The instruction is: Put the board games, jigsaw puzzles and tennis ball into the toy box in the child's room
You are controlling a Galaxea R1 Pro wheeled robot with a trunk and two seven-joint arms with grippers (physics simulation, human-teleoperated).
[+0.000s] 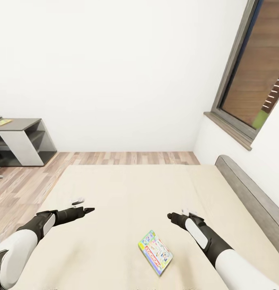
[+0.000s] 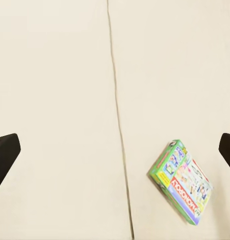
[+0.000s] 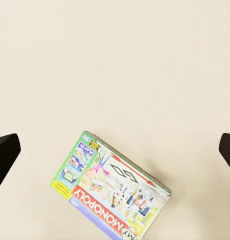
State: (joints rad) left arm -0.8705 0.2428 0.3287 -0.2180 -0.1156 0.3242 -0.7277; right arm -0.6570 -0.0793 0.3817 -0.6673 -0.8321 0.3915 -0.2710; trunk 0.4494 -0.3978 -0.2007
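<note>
A flat rectangular white-green board game box with a red MONOPOLY banner lies face up on the plain beige mattress of the wide bed, skewed to the mattress edges, near the bed's near side and between the 2 arms, closer to the right one. The grey padded bed frame runs along the right side, below a grey-framed window in the white wall. The left gripper, black-fingered on a black-and-white arm, hovers over the mattress well apart from the box; in the left wrist view its 2 dark fingertips sit at opposite edges with bare mattress between them, so the jaws are spread wide and hold nothing, and the box lies off to one side near a thin seam in the mattress. The right gripper hangs above the mattress just beyond the box's far end, not touching it; in the right wrist view its fingertips are likewise far apart and empty, with the box lying between and ahead of them. Beyond the bed, wood-plank floor meets the wall, and at the far left stands a low dark grey cabinet with open shelves, with a small flat yellow-green item on its top, too small to identify.
</note>
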